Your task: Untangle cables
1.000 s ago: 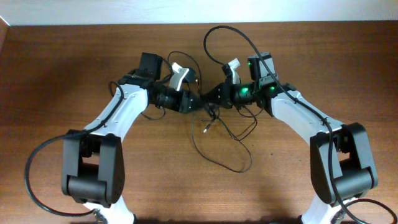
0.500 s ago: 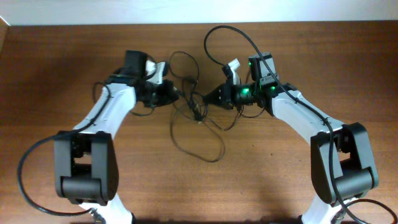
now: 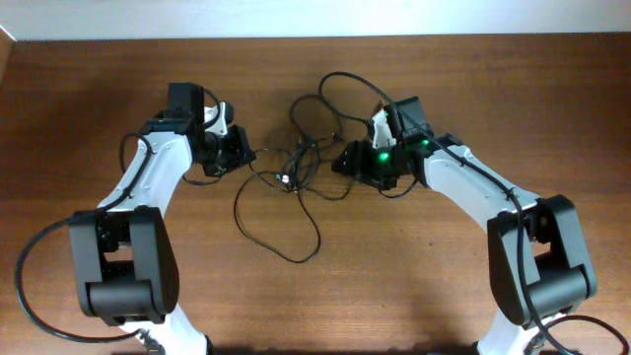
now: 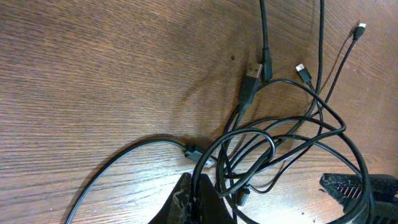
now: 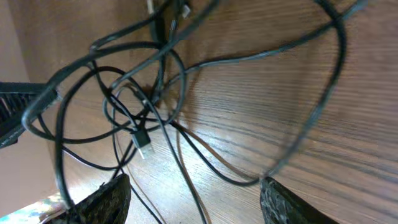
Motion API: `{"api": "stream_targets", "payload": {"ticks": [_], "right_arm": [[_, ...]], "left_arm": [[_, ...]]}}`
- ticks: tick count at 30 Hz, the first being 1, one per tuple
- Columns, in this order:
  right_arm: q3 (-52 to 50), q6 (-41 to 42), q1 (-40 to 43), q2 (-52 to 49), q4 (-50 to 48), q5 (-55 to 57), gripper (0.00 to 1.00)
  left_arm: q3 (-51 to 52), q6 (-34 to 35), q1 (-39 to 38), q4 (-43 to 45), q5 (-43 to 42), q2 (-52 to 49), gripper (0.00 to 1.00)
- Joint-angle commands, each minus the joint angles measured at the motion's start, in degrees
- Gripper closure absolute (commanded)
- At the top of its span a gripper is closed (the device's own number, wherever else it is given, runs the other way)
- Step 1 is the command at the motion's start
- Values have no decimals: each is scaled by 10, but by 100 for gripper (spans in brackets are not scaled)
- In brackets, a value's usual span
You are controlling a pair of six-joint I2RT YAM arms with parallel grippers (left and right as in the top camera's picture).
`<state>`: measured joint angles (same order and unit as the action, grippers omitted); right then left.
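Note:
Several thin black cables (image 3: 296,170) lie tangled on the wooden table between the arms, and one long loop (image 3: 292,254) trails toward the front. My left gripper (image 3: 244,158) is left of the knot, shut on one black cable (image 4: 214,163) that rises out of its tips (image 4: 200,184). A USB plug (image 4: 250,78) and two small connectors (image 4: 303,71) lie beyond it. My right gripper (image 3: 345,162) is just right of the knot, open. Strands (image 5: 186,168) run across the table between its fingers (image 5: 104,199), which grip none of them.
The tabletop's far edge meets a pale wall (image 3: 315,18). A thicker arm cable (image 3: 345,79) arcs above the right wrist. Bare wood (image 3: 552,89) lies to the far right and on the far left (image 3: 59,108).
My left arm has pulled left with its cable, dragging the tangle and front loop leftward. The right gripper has opened and let go of the strand it held.

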<state>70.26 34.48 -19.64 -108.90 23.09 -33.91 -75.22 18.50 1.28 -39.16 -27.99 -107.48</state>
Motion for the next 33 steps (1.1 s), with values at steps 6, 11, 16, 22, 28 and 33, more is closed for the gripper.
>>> {"api": "stream_targets", "payload": {"ticks": [6, 11, 16, 22, 28, 33], "right_arm": [[1, 52, 25, 8, -116, -190, 35], [1, 52, -43, 7, -110, -58, 41], [1, 52, -93, 7, -63, 107, 70], [0, 50, -93, 7, -7, 172, 96], [0, 50, -93, 7, -3, 172, 96], [0, 49, -93, 7, 21, 172, 96]], "left_arm": [[2, 6, -2, 5, 4, -6, 95], [2, 6, -2, 5, 4, -6, 95], [2, 6, -2, 5, 4, -6, 95], [2, -23, -2, 23, -54, -6, 100], [2, -426, 22, 9, -543, -6, 100], [2, -409, 77, -11, -544, -6, 100]]}}
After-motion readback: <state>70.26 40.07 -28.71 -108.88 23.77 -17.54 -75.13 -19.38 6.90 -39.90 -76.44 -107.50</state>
